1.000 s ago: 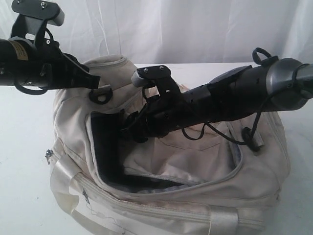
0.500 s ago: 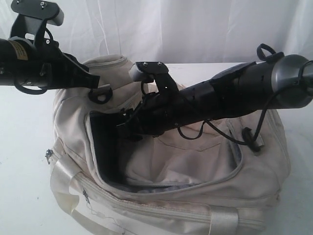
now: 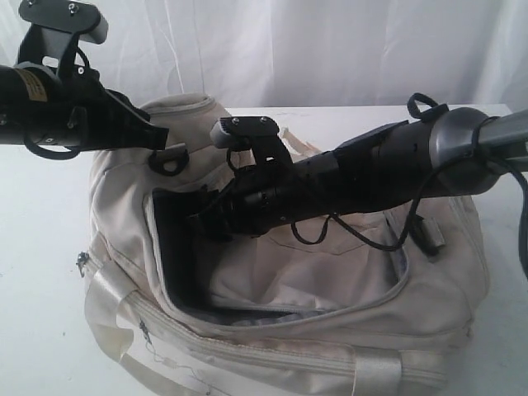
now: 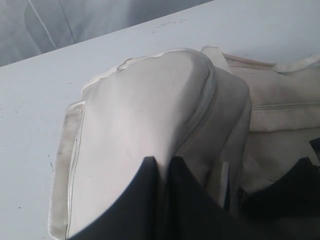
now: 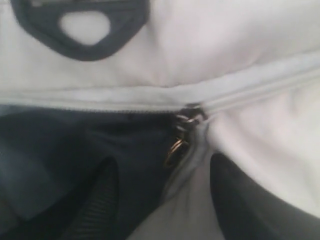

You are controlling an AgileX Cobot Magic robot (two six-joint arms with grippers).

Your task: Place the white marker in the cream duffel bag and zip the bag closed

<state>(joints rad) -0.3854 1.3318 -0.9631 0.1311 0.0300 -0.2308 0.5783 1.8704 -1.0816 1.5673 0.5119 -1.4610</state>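
On the left, the left gripper (image 4: 161, 161) had its black jaws nearly together, pinching a raised hump of the large soft cream fabric duffel bag (image 3: 115, 198), which sat on the white table (image 3: 41, 272). The bag's top gaped, dark lining showing. The right gripper (image 5: 162, 162) hung wide open and empty, straddling the small metal zipper pull (image 5: 176, 145). Where the white marker was, I couldn't tell.

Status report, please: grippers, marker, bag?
Left gripper shut on bag end. Right gripper open at zipper pull. Bag unzipped, marker not seen. Nothing in the way.
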